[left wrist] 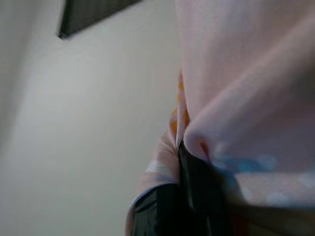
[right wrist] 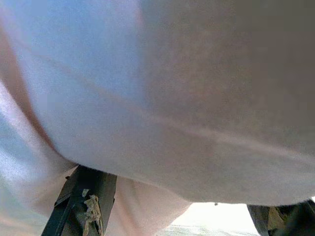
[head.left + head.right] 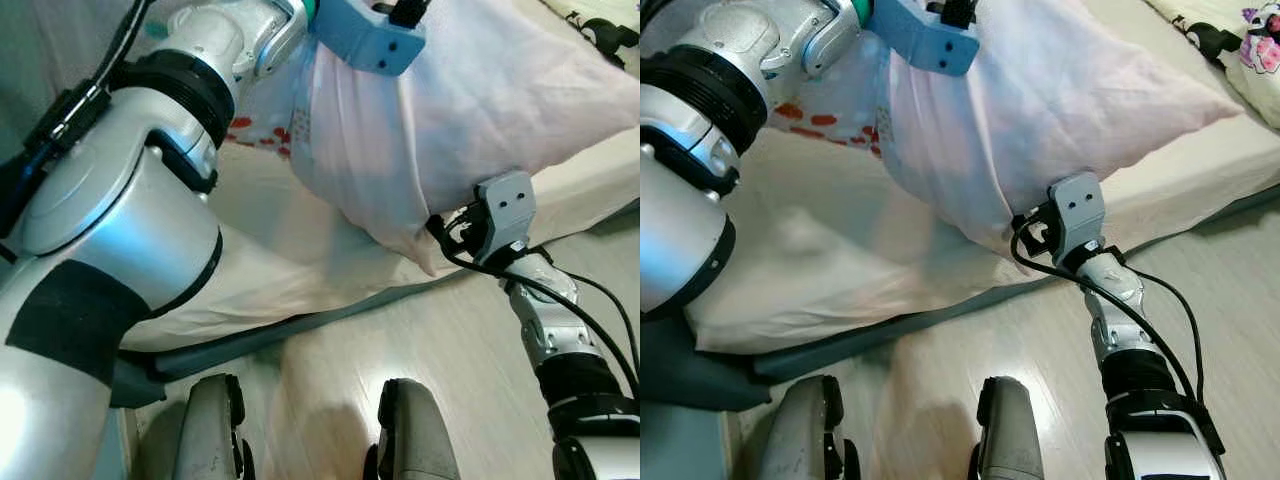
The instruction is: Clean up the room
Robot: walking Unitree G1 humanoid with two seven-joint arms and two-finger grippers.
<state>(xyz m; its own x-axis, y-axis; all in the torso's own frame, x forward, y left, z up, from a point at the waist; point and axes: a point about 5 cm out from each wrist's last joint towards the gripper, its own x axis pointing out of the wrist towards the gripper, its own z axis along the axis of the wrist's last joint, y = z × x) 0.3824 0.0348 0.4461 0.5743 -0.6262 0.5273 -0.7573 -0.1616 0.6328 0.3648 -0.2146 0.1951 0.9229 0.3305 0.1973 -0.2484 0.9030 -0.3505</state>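
The pillow (image 3: 1040, 110) spans both grippers, long axis jaw to jaw; left gripper (image 1: 189, 162) clenches its corner; right gripper (image 3: 1025, 232) presses beneath, jaw state untellable.

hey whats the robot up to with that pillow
The robot stands at the edge of a low mattress and holds a pale pink pillow up over it with both arms. The left pincer is shut on a fold of fabric at the pillow's upper end. The right pincer is pressed against the pillow's lower corner, with one finger against the fabric. The pillow hangs tilted, not yet set down.
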